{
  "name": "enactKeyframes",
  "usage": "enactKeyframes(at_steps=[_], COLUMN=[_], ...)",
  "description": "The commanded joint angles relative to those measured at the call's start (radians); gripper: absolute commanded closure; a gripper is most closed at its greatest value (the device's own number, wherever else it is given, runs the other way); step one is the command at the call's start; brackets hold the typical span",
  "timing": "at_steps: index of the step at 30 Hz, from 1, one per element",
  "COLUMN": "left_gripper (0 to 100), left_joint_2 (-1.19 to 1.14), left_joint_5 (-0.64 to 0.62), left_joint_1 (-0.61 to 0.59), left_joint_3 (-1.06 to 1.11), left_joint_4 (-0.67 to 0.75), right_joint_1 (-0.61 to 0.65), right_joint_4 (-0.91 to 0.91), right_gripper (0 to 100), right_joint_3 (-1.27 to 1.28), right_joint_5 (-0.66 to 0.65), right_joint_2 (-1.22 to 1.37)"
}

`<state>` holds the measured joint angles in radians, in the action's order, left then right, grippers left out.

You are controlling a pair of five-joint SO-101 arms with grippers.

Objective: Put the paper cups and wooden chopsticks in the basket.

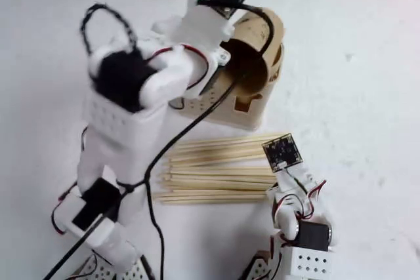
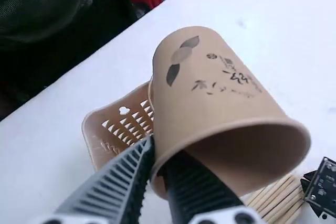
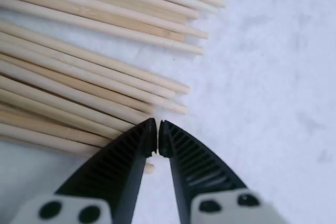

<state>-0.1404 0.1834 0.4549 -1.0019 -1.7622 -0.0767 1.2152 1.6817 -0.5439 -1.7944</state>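
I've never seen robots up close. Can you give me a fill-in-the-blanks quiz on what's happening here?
1. The left gripper is shut on a paper ____.
2. It holds this above the pale, holed ____.
3. The wooden chopsticks lie piled on the ____.
4. The right gripper, by the chopsticks' ends, is ____.
Missing words: cup, basket, table, shut.

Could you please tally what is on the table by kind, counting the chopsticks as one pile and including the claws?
paper cup: 1, gripped by the left claw
basket: 1
chopstick pile: 1, sticks overlap too much to count singly
claws: 2, the left claw and the right claw
Total: 5
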Motion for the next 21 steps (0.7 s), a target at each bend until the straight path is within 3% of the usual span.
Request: enactKeyframes(at_steps=[1,12,18,21], left_gripper=[98,97,86,84], left_joint_2=[-0.013,-0.028,-0.028,-0.027], left_joint_5=[-0.012,-0.012,-0.012,-0.012], left_joint_1=[0.012,0.012,0.012,0.012], left_joint_3=[0.006,0.005,0.011,0.005], left_joint_4=[0.041,0.063,0.063,0.084], right_joint_1=[0.004,0.002,0.002,0.002], right_joint_4=[-0.012,-0.012,-0.012,-0.012], right_gripper=[97.4,97.4,97.4,97.4], right_joint_3=[0.008,0.008,0.008,0.008], right_joint_5=[-0.011,-0.011,-0.011,-0.011], right_joint_2=[-0.004,-0.004,-0.004,-0.004])
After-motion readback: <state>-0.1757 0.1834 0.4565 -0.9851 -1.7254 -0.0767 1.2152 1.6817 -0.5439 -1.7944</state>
